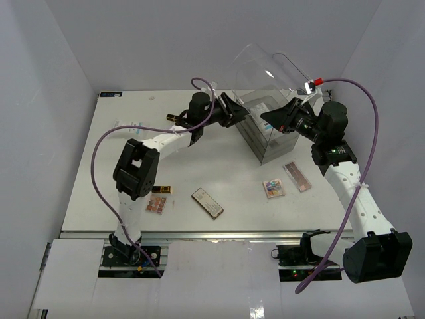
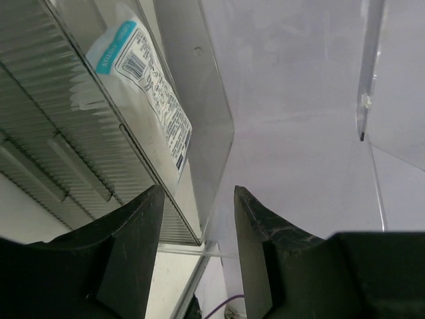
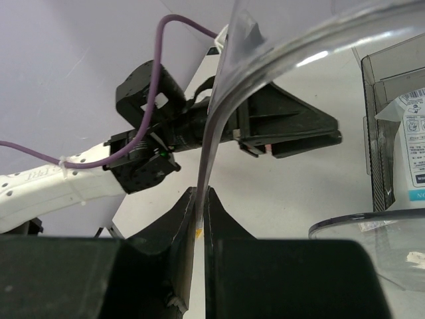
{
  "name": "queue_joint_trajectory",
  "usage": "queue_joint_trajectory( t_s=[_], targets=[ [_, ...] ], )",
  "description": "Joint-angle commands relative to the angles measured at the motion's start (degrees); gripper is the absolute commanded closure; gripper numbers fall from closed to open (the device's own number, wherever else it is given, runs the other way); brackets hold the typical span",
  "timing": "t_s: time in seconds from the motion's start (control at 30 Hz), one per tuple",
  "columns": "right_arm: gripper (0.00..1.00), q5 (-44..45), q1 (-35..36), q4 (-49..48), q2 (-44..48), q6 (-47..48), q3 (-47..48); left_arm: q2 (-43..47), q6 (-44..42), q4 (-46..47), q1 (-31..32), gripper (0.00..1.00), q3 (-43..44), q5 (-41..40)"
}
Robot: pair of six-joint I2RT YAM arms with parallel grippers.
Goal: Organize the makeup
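The right claw [image 3: 200, 219] is pressed together on the edge of the clear lid [image 1: 265, 66], holding it tilted up over the box [image 1: 269, 143], while the left claw [image 2: 196, 219] hangs spread and empty just beside the box's open top. One white packet [image 2: 153, 86] with blue print lies inside the top compartment. By the look of it, the tidying has barely begun. Loose on the table [image 1: 232, 166] are two lipsticks [image 1: 174, 118], one near the far edge and one by the left arm, three palettes [image 1: 273, 188], the long compact [image 1: 207, 203] between them, and what seems a second packet [image 1: 129, 125] at far left. All of these appear left to put away before the lid comes down.
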State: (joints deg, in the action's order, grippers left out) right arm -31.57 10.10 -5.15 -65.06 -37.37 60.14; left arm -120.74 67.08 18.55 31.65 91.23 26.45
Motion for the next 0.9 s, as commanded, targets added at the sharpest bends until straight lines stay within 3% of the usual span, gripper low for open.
queue_joint_trajectory(
  t_s=[0.0,0.2,0.3,0.37,0.47,0.57,0.87],
  targets=[
    [0.9,-0.8,-0.4,-8.6,3.0,0.8,1.3,11.7,-4.7,2.7,-3.4,0.43,-9.2,-2.7],
    [0.89,-0.8,-0.4,-8.7,3.3,0.9,0.7,22.3,-7.8,0.7,-10.9,0.43,-27.3,-4.7],
    [0.9,-0.9,-0.4,-8.6,3.4,0.8,0.5,28.1,-9.8,-4.0,-18.2,0.42,-34.0,-7.8],
    [0.89,-0.9,-0.5,-8.6,3.6,0.8,0.5,31.9,-11.9,-9.0,-24.5,0.33,-36.6,-10.2],
    [0.89,-1.0,-0.5,-8.6,3.7,0.8,0.4,34.2,-16.9,-19.2,-33.3,0.25,-35.4,-15.5],
    [0.89,-1.0,-0.5,-8.7,3.6,0.7,0.4,32.9,-21.1,-29.9,-38.2,0.07,-30.1,-22.3],
    [0.89,-0.9,-0.7,-8.3,3.7,0.9,0.3,20.9,-14.1,-38.0,-46.3,0.11,-22.5,-23.2]
  ],
)
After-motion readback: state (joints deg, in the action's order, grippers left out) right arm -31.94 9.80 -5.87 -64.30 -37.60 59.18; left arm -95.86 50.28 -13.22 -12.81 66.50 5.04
